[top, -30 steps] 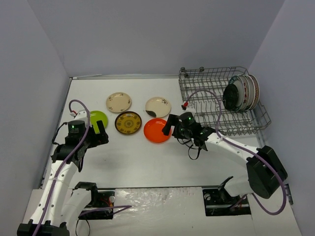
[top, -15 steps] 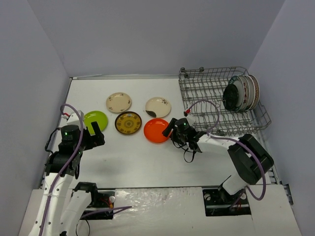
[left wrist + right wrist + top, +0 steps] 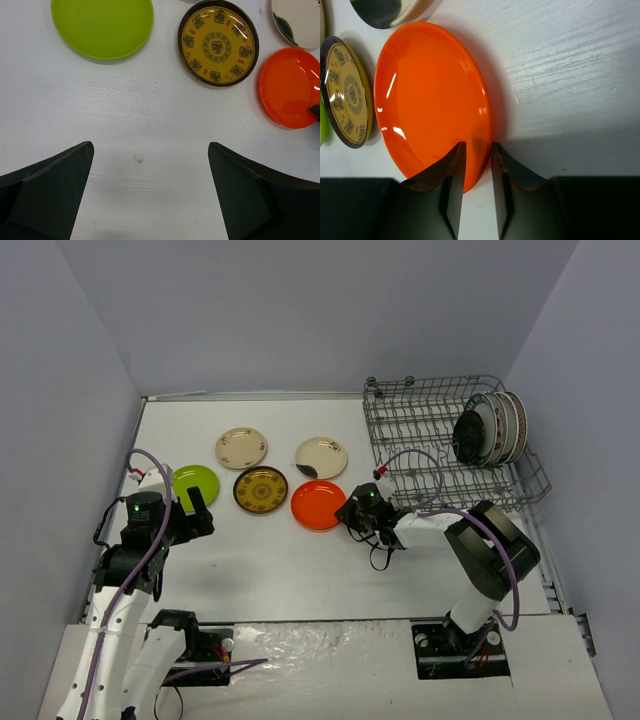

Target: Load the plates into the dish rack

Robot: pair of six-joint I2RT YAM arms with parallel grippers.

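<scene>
1. The right arm's fingers are nearly closed and pinch the rim of the orange plate. One finger sits over the inside of the plate and the other just outside its edge, with only the rim between them.
2. The orange plate lies on the white surface, just left of the dish rack. The grip is on the edge that faces the rack.
3. The left arm's fingers are spread wide with nothing in them, hanging over a bare bit of the surface. They're near the lime-green plate but not touching it.
4. The brown plate with the yellow pattern sits between the lime-green plate and the orange one. It's close beside the orange plate; can't tell if the two touch.
5. Farther back there's a cream plate and a second cream plate with a dark patch, both lying flat.
6. The dish rack is in the far right corner. A stack of plates stands on edge in its right end, white patterned ones with a dark one in front.
</scene>
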